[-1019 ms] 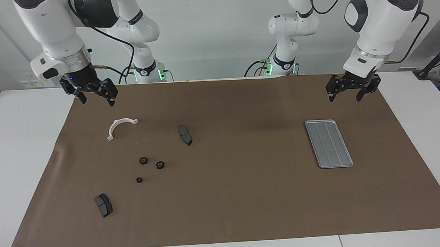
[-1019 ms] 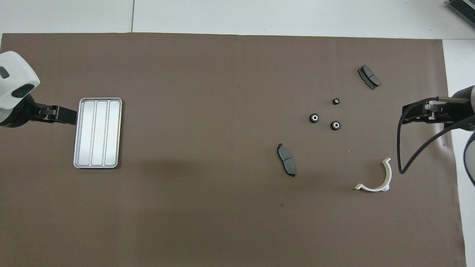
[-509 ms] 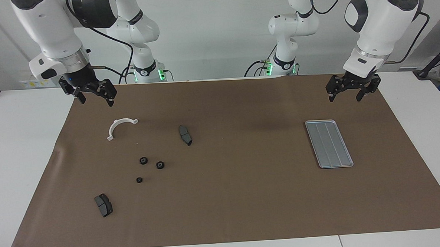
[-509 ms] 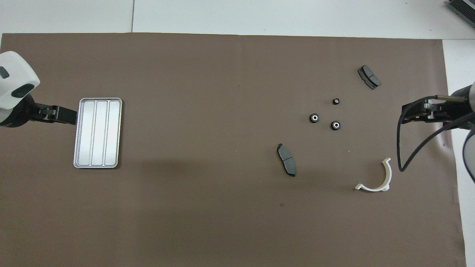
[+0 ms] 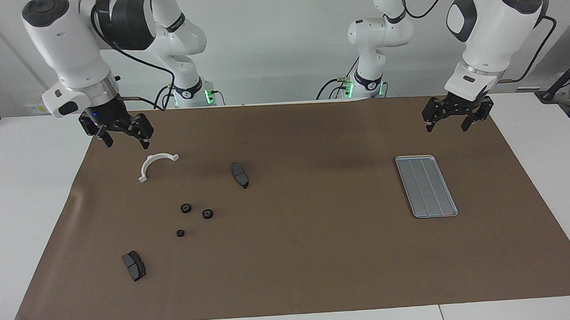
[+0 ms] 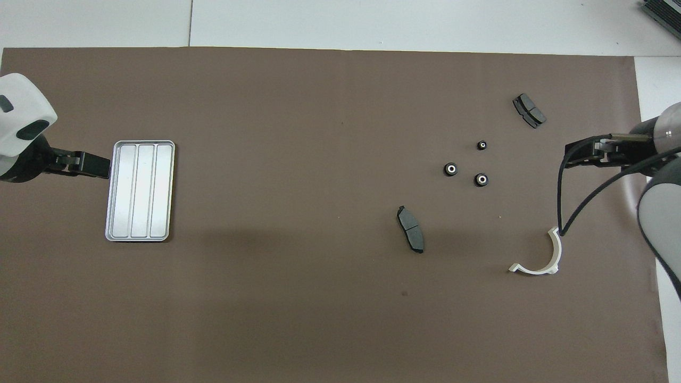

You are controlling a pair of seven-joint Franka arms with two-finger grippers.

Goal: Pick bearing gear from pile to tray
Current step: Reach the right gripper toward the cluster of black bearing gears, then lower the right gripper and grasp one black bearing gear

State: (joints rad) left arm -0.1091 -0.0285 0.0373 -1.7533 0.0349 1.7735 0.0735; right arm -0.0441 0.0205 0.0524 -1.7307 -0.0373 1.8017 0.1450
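The pile lies toward the right arm's end of the brown mat. In it are three small black bearing gears (image 5: 186, 208) (image 5: 207, 213) (image 5: 181, 233), also seen from overhead (image 6: 450, 169) (image 6: 481, 180) (image 6: 482, 144). The silver grooved tray (image 5: 426, 186) (image 6: 140, 190) sits bare toward the left arm's end. My right gripper (image 5: 126, 142) (image 6: 572, 158) hangs open over the mat's edge beside the white bracket, holding nothing. My left gripper (image 5: 447, 126) (image 6: 101, 166) hangs open over the mat just beside the tray, and the left arm waits.
A white half-ring bracket (image 5: 155, 164) (image 6: 538, 256) lies nearer to the robots than the gears. One dark pad (image 5: 240, 175) (image 6: 410, 229) lies toward the mat's middle. Another pad (image 5: 134, 265) (image 6: 529, 110) lies farther from the robots than the gears. The right arm's black cable (image 6: 564, 202) hangs above the bracket.
My right gripper has dipped lower and shifted a little inward over the mat toward the pile. The left arm, the tray and the parts have not moved.
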